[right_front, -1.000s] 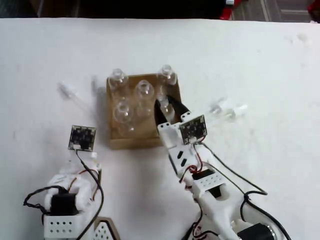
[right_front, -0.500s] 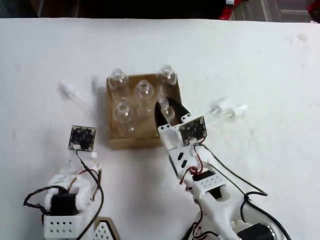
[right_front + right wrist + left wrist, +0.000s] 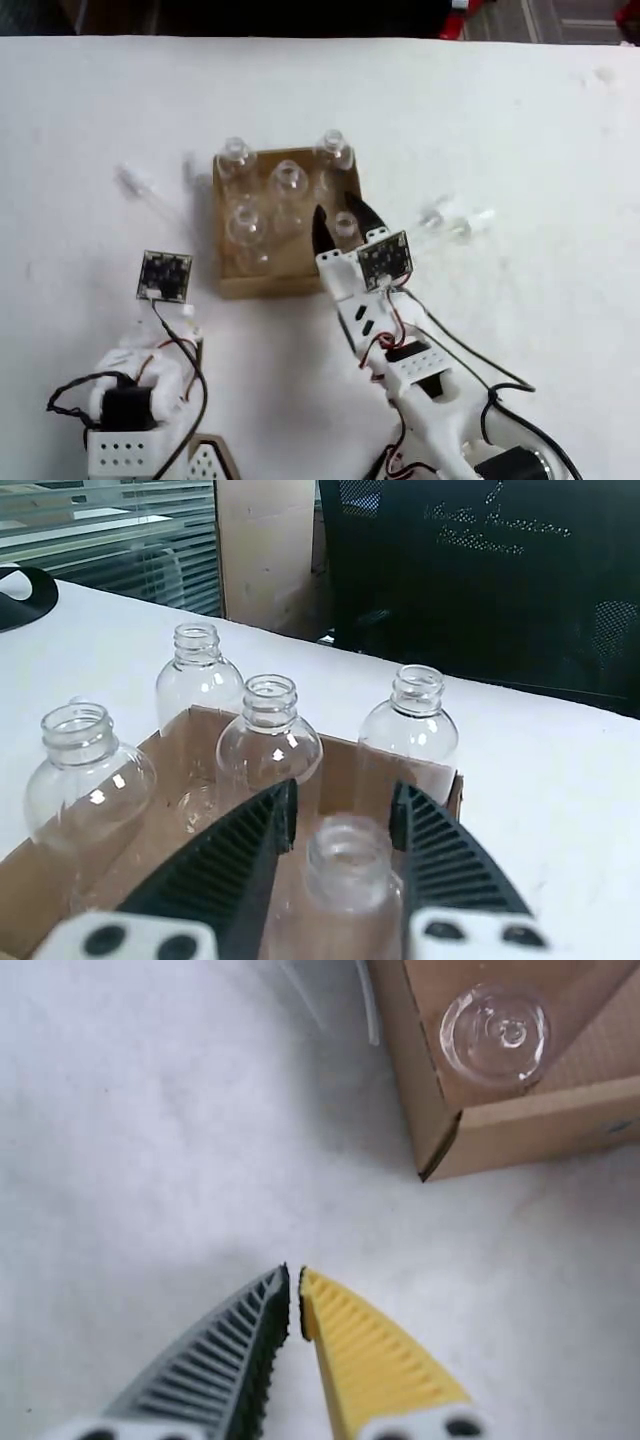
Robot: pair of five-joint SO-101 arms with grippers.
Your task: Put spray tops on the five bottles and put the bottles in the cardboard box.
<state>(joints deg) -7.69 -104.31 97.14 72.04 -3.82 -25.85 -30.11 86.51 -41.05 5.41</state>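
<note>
Cardboard box [image 3: 232,285] sits mid-desk [image 3: 500,120] with all five bottles [image 3: 287,180] upright inside, necks open, no tops on. Right gripper [image 3: 342,795] is at the box's near-right corner, jaws spread either side of the nearest bottle [image 3: 345,865]'s neck, with a slim gap visible on each side. Left gripper [image 3: 293,1278] is low over bare desk just off the box's near-left corner, jaws pressed together and holding nothing; clear spray-top pieces [image 3: 455,222] lie on the desk right of the box.
</note>
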